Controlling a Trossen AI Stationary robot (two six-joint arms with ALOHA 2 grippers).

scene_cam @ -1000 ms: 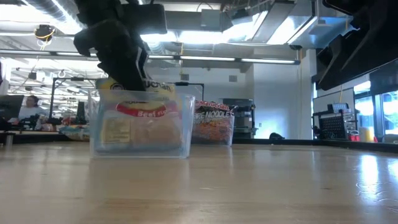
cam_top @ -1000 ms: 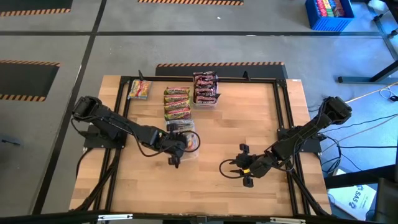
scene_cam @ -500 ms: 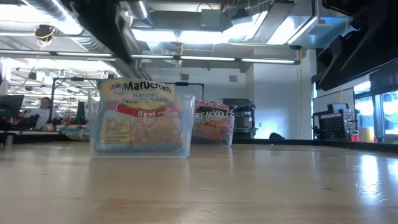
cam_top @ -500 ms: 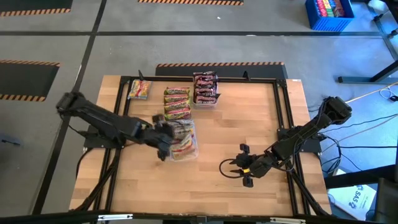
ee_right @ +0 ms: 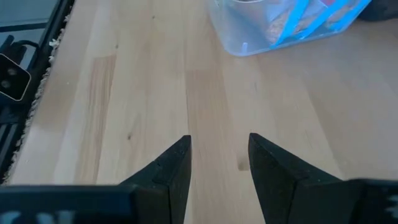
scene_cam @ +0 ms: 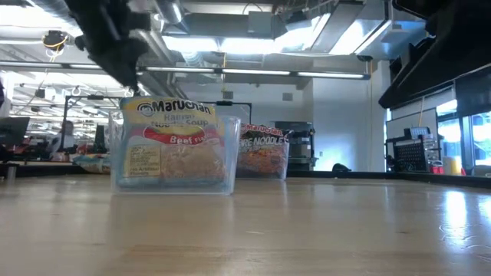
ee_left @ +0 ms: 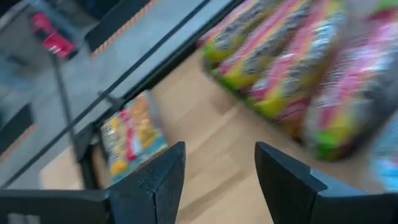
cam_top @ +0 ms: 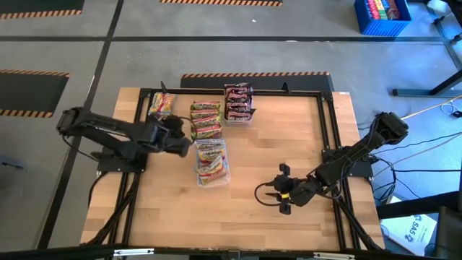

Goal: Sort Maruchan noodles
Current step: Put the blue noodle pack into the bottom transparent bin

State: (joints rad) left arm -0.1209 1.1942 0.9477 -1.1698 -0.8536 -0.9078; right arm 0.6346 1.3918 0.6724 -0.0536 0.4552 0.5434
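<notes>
My left claw (cam_top: 185, 139) – fingers apart, grasping nothing, above the bench (cam_top: 289, 144) | Maruchan noodles (cam_top: 211, 160) in a clear tray (scene_cam: 230, 165) just beside it, more packets beyond | my right claw (cam_top: 277, 198) – parted, empty, well apart from them

Robotics lab: hazard-taped floor (cam_top: 216, 74), exposed ducts (scene_cam: 253, 23)

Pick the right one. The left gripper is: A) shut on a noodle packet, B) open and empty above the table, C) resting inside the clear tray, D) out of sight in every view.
B: the left gripper shows open fingers with bare wood between them, hovering near the green-and-orange packets.
</notes>
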